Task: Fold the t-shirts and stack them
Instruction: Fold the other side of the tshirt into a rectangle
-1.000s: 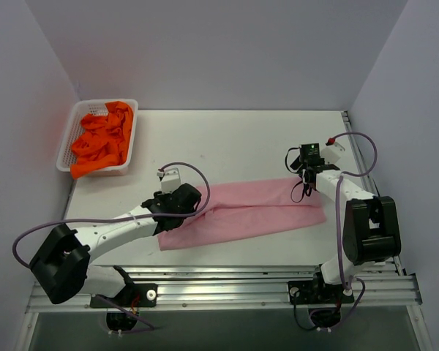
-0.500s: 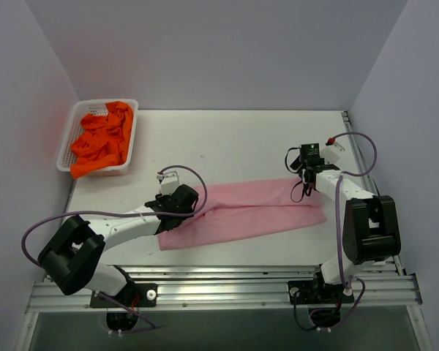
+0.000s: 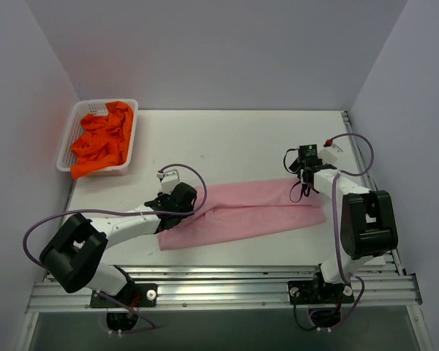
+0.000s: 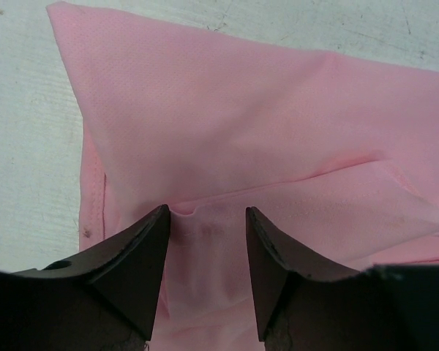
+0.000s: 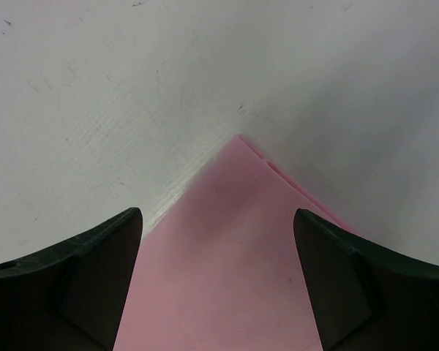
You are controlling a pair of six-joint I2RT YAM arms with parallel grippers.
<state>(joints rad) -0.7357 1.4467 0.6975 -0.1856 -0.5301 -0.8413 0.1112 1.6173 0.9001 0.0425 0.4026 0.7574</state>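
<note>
Pale lilac walls (image 3: pixel 205 51) close in a white table (image 3: pixel 241 139). On it the pink t-shirt (image 3: pixel 256 212) lies toward the near edge, already folded lengthwise into a long band, so cross folds appear to be what is left for it. The left gripper (image 4: pixel 207 212) sits low on the band's left end, fingers apart astride a small pucker of cloth. The right gripper (image 5: pixel 216 216) hangs over the far right corner, fingers spread wide, gripping nothing. The orange t-shirts (image 3: pixel 102 139) are heaped unfolded in a white mesh basket (image 3: pixel 67 139) at the far left corner, and no stack exists yet. Nothing blocks either arm.
</note>
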